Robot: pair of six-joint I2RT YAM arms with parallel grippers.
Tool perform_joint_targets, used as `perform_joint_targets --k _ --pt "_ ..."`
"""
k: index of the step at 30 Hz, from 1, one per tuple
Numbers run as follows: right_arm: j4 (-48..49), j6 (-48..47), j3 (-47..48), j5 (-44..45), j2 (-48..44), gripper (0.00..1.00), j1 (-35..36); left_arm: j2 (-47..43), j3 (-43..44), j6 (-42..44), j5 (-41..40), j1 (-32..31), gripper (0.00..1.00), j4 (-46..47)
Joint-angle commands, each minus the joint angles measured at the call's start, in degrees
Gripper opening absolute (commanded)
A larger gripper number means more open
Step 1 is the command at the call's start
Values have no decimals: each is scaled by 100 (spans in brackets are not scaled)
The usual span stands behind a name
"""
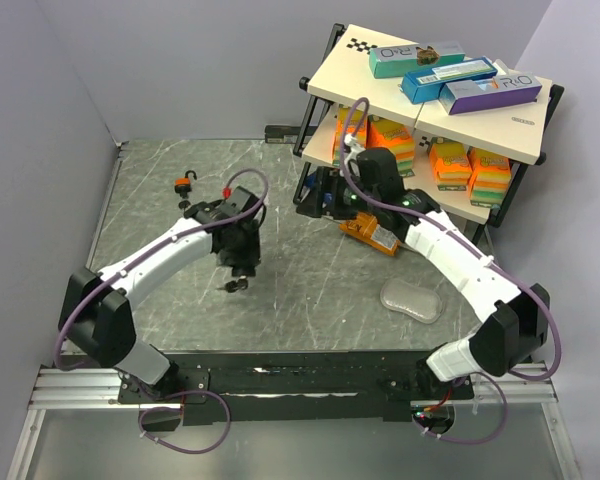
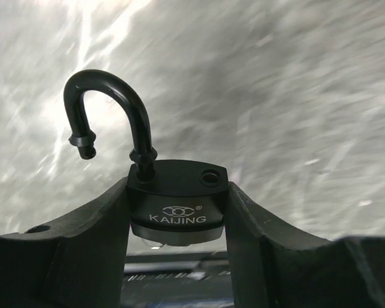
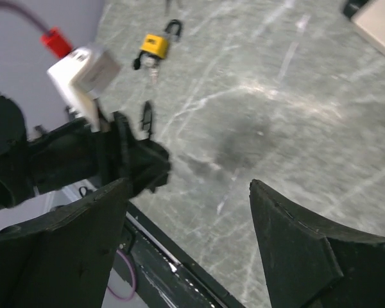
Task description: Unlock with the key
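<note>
Left end effector [image 1: 242, 260] clenched on the black padlock [image 2: 174, 183], held across the body well over the tabletop [image 1: 310, 290]. Long axis runs away from my wrist: shackle [image 2: 125, 96] points out, keyhole end faces back toward me. One shackle leg is free of the body, so I judge it's already unlocked. Small dark item [image 1: 234, 285] on the padlock in that end effector, maybe the key, too small to tell. Left arm is the nearer one by far. Right end effector [image 3: 189, 186] is released and empty, well apart near the shelf [image 1: 350, 75]. Orange padlock [image 1: 185, 183] sits beyond the left arm; an orange pack [image 1: 372, 236] and a clear plastic piece [image 1: 412, 299] lie right of centre. Nothing blocks between the arms.
</note>
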Motion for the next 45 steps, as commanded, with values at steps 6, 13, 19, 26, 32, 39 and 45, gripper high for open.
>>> perform_joint_targets --k 6,13,19,26,32,39,45 --pt "264 241 -658 -196 -623 85 -598 -700 -804 398 -59 740 1 -392" --pt "317 232 -851 -231 -773 85 -624 -244 -1042 1153 38 1372 1 -296" --pt "344 206 -913 -257 -852 85 -651 205 -787 1768 -6 1917 1 -234" --pt "300 127 -940 -213 -931 85 -721 504 -813 2182 -462 2278 1 -85" --pt "308 100 -913 -266 -861 85 -747 970 -620 2481 -612 2384 1 73" --pt "247 39 -896 -213 -887 86 -817 1356 -515 2587 -455 2586 1 276" --pt "256 30 -869 -240 -852 86 -932 1655 -470 2561 -507 2603 1 223"
